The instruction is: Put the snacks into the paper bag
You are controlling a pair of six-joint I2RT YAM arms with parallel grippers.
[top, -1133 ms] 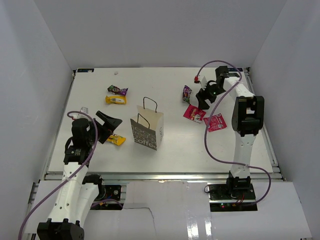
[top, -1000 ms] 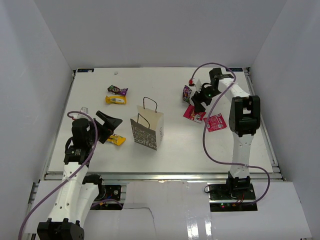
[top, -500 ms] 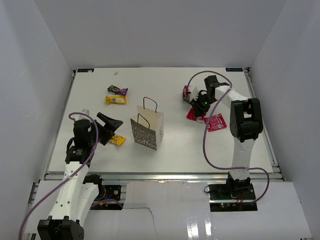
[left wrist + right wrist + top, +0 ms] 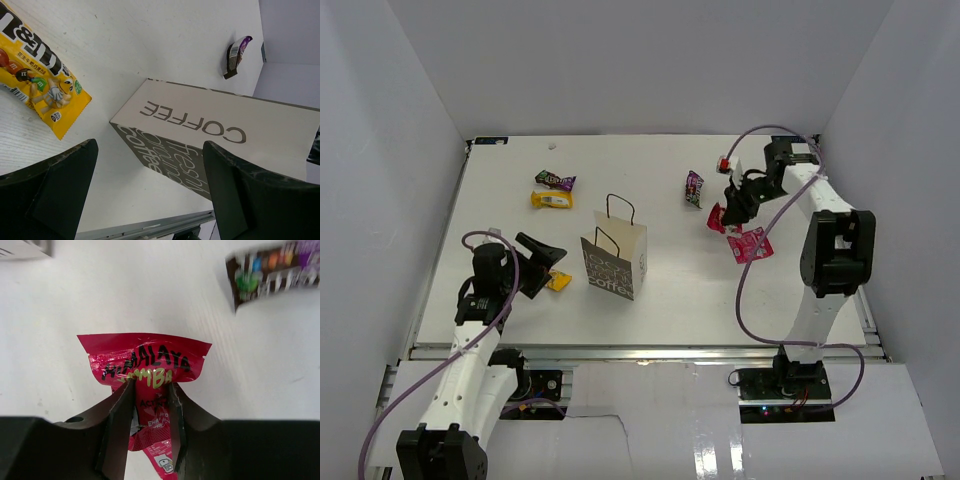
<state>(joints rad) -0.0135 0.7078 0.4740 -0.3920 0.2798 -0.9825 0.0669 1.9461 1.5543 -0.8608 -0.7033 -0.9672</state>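
The right fingers (image 4: 117, 430) pinch a shiny red squarish packet (image 4: 145, 362) by its lower half, well to the right of the upright grey-white paper bag (image 4: 615, 262) on the white table (image 4: 660, 300). The left fingers (image 4: 55, 195) gape wide, holding nothing, near a yellow wrapped bar (image 4: 40, 85) left of the bag.

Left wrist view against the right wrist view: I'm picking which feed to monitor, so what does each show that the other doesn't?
Only the left wrist view shows the yellow packet lying on the table and the COFFEE lettering on the paper bag, framed by the open left jaws. Only the right wrist view shows the red packet pinched between the right jaws. Both show the white table and a dark purple packet, apparently the same one.
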